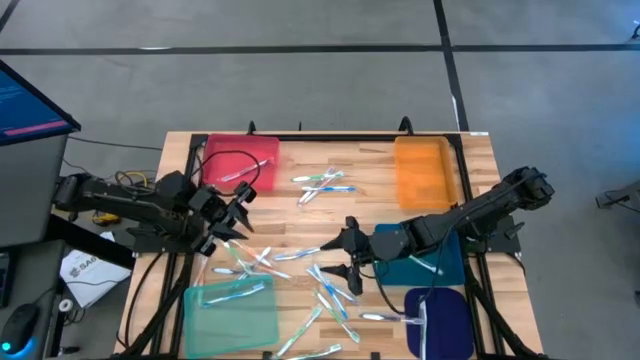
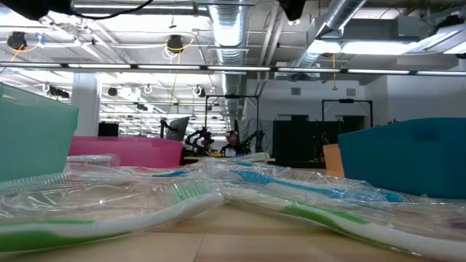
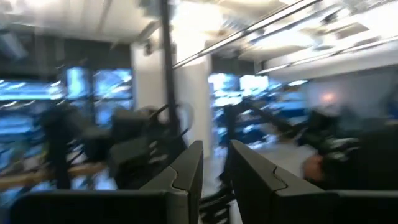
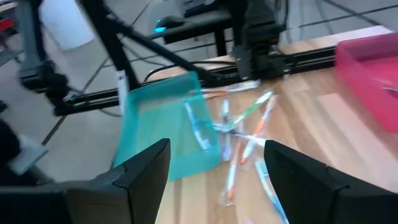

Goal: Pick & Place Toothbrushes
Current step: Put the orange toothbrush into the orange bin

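Many toothbrushes lie loose on the wooden table: a cluster [image 1: 325, 183] at the far middle and a scatter [image 1: 330, 295] toward the near edge, also seen in the right wrist view as toothbrushes [image 4: 239, 134]. One toothbrush [image 1: 240, 290] rests flat in the light teal tray [image 1: 205, 325]. My right gripper [image 1: 348, 255] hangs open above the middle of the scatter, touching nothing; in its own view the right gripper [image 4: 217, 155] has nothing between its fingers. My left gripper [image 1: 245, 208] is raised beside the pink tray [image 1: 265, 150]; in its wrist view the left gripper [image 3: 216, 149] shows a narrow gap with nothing in it.
An orange tray [image 1: 422, 170] stands at the far right, a dark teal tray [image 1: 450, 262] below my right arm, and a blue tray [image 1: 445, 320] at the near right. A black cable [image 1: 232, 158] loops over the pink tray. In the low view, wrapped toothbrushes [image 2: 218, 193] lie close in front.
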Tool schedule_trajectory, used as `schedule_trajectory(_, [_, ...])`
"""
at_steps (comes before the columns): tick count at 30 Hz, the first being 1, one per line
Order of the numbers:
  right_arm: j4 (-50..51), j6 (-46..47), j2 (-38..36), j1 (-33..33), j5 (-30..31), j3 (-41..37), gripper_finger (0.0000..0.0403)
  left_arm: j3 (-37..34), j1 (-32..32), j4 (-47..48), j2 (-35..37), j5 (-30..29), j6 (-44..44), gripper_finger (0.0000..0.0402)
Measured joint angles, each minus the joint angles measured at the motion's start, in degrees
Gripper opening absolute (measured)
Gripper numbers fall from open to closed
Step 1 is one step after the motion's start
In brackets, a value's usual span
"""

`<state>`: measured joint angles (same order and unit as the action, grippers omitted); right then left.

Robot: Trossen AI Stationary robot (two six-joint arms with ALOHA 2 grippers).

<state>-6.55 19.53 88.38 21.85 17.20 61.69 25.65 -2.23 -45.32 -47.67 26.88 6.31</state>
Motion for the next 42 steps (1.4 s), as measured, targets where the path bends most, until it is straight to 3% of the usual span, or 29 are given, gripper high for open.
schedule_trajectory(4, [0.3, 0.8, 0.0, -1.1, 1.8, -0.8, 0.0255, 0.0, 1.8, 2.7, -0.9, -4.4, -0.3, 0.0072])
schedule_trajectory(16, [4.6, 2.6, 3.0, -3.6, 2.6, -1.1, 0.0255, 0.0, 6.2, 7.2, -1.6, -7.5, 5.3, 0.0072])
schedule_trajectory(23, [-0.5, 3.0, 11.5, -6.2, 0.4, 0.8, 0.0255, 0.0, 11.0, 9.7, -0.4, 5.6, 9.5, 0.0072])
schedule_trajectory(27, [0.3, 3.0, 14.0, -7.9, 0.3, 3.1, 0.0255, 0.0, 13.7, 11.5, 2.1, 9.7, 12.0, 0.0072])
schedule_trajectory(35, [7.2, 6.0, 13.9, -9.5, 0.6, 4.0, 0.0255, 0.0, 17.4, 13.9, 4.1, 10.6, 9.7, 0.0072])
schedule_trajectory(42, [7.4, 5.6, 13.7, -10.8, 1.0, 4.0, 0.0255, 0.0, 19.2, 13.9, 3.1, 9.2, 9.0, 0.0072])
